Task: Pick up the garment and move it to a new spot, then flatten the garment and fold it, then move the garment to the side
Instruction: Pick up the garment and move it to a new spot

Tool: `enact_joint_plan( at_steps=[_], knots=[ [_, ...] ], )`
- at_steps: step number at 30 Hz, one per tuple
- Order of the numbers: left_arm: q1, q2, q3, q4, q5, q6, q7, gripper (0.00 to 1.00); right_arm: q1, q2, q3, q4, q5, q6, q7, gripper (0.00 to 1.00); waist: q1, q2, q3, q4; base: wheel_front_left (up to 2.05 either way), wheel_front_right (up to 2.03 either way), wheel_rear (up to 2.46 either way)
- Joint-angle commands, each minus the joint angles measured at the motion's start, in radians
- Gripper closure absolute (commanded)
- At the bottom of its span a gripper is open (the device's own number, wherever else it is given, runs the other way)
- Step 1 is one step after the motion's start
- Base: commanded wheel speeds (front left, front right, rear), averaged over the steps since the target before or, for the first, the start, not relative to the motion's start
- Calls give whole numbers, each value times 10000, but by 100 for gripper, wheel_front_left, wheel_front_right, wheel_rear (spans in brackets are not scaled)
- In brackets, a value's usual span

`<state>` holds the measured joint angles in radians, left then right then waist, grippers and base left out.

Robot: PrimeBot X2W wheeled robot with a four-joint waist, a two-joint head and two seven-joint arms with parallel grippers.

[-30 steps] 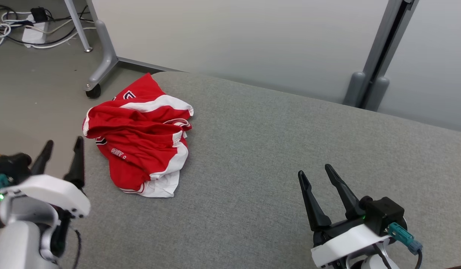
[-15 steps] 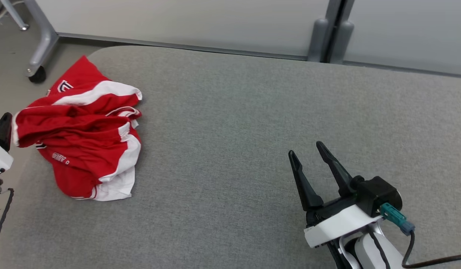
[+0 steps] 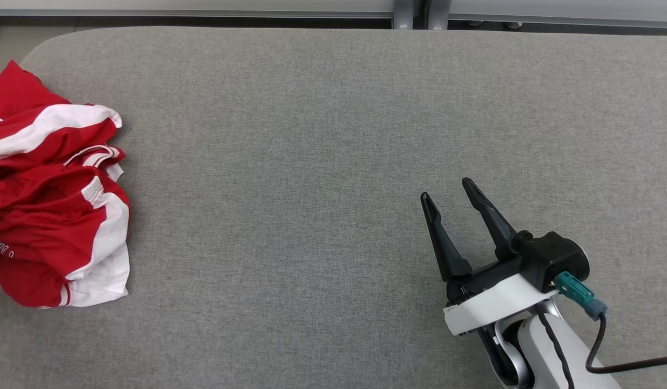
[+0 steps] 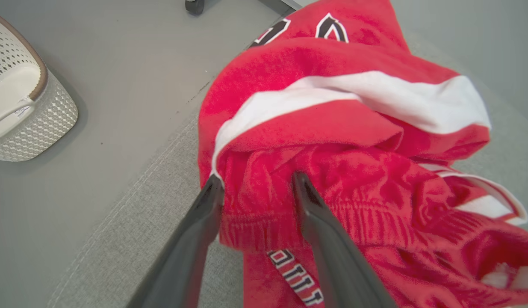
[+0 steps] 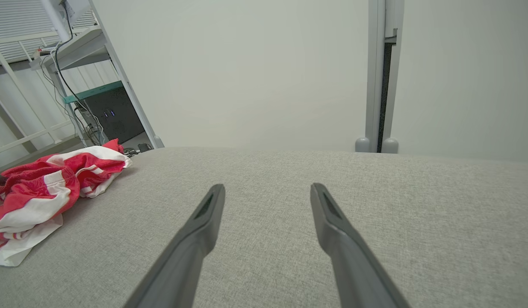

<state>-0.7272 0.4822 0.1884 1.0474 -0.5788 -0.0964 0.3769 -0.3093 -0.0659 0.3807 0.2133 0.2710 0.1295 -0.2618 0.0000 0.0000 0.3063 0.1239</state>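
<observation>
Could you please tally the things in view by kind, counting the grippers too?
Garment, red and white: 1
Grippers: 2, the left gripper and the right gripper
White basket: 1
Grey padded surface: 1
Total: 5

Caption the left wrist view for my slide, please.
Open left gripper straddling a fold of the crumpled red garment at the edge of the grey surface.
</observation>
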Motion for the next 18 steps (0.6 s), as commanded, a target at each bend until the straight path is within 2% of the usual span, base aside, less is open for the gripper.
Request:
enact_joint_plan(
  at_steps=[1, 7, 12, 15, 18],
  knots=[
    [-280, 76, -90, 238, 66, -92, -147, 100, -78, -46, -45, -14, -85, 23, -48, 0, 0, 0, 59, -95, 0, 0, 0],
    [-581, 271, -440, 594, 223, -261, -795, 100, 73, -18, -109, 73, -40, 23, -48, 0, 0, 0, -239, -25, 0, 0, 0],
    [-948, 264, -1276, 329, 609, -344, -1226, 100, 351, 37, -58, 203, 140, 23, -48, 0, 0, 0, -971, 160, 0, 0, 0],
    [-1116, 173, -2036, -230, 662, -358, -1166, 100, 537, 80, -52, 234, 295, 23, -48, 0, 0, 0, -1523, 168, 0, 0, 0],
    [-1175, 106, -3115, -1344, 368, -361, -913, 100, 850, 114, -66, 295, 493, 23, -48, 0, 0, 0, -2151, 80, 0, 0, 0]
  ],
)
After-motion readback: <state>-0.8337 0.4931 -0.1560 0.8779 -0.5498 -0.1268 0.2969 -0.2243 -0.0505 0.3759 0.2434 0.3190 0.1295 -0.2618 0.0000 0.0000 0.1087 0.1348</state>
